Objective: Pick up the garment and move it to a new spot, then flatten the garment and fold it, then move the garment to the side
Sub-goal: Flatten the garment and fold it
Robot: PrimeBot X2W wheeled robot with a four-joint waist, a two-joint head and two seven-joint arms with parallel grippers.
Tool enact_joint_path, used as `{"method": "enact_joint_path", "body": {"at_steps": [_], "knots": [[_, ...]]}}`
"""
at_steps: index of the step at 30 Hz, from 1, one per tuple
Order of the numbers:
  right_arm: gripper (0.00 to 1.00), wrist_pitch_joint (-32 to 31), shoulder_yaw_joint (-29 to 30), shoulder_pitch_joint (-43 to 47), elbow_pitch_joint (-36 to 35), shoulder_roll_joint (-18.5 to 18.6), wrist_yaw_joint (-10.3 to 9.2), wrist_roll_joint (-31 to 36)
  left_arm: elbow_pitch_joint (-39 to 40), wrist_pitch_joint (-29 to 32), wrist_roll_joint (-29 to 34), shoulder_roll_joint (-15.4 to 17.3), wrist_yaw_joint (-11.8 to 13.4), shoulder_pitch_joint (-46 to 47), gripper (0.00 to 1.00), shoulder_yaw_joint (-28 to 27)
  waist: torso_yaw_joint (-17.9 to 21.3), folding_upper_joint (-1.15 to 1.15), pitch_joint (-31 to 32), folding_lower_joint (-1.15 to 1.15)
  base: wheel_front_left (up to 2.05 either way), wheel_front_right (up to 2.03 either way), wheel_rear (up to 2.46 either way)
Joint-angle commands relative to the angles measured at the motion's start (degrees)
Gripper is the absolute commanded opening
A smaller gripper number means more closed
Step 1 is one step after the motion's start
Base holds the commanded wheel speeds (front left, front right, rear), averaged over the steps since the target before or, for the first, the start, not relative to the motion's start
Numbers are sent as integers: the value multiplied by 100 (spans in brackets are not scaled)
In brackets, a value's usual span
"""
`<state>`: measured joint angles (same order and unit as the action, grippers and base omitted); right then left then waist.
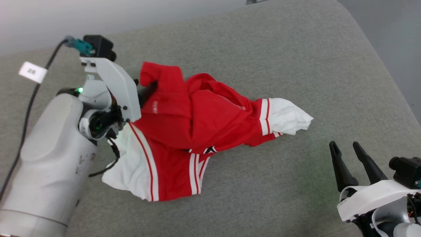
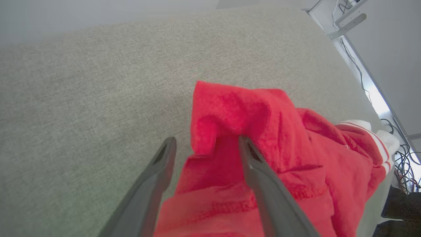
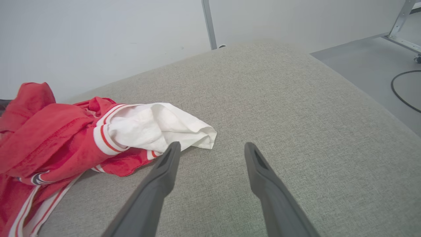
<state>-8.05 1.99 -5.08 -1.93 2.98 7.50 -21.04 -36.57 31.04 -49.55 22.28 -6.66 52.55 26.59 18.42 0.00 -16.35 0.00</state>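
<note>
The red jersey (image 1: 197,121) lies crumpled in a heap on the grey fabric cushion (image 1: 279,49), so let's place everything off that jersey. The left gripper (image 2: 207,144) is right at the jersey's left end, against a raised red fold. Its jaws are spread wide: one finger (image 2: 263,184) has its tip tucked under the fold, and the other is over bare cushion just beside the cloth. Nothing is pinched.

At the jersey's right end a white sleeve panel (image 1: 289,118) with red-and-white stripe trim pokes out. A second white panel (image 1: 131,164) spreads at the near-left corner, below the left wrist. A sliver of the black, white-edged number (image 1: 210,149) peeks out along the near edge.

The right gripper (image 1: 344,144) hovers well apart from the jersey, off to its right and nearer the robot. Its jaws are wide too and hold nothing. In its wrist view the fingertips straddle bare cushion just beside the white sleeve tip.
</note>
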Motion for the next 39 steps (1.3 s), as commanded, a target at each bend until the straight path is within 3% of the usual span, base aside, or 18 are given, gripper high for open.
{"method": "enact_joint_path", "body": {"at_steps": [1, 12, 17, 32, 39], "knots": [[100, 20, 12, -42, 8, -17, -2, 44, -3, 19, -35, 2, -39, 30, 100, 24, -107, 0, 90, 0, 0, 0, 0], [100, 18, -12, 132, -256, 149, -2, 276, 417, 311, -384, 156, -86, -596, 100, 242, -645, 0, 729, 0, 0, 0, 0], [100, 95, -103, 237, -475, 261, -2, 410, 617, 383, -497, 291, 26, -1029, 100, 222, -785, 0, 1023, 0, 0, 0, 0], [100, 125, -256, 304, -1147, 425, -2, 643, 654, 799, -807, 523, 572, -2126, 100, 223, -641, 0, 1120, 0, 0, 0, 0], [100, 193, -286, 148, -1289, 449, -2, 667, 389, 697, -752, 550, 595, -2113, 100, 222, -517, 0, 854, 0, 0, 0, 0]]}}
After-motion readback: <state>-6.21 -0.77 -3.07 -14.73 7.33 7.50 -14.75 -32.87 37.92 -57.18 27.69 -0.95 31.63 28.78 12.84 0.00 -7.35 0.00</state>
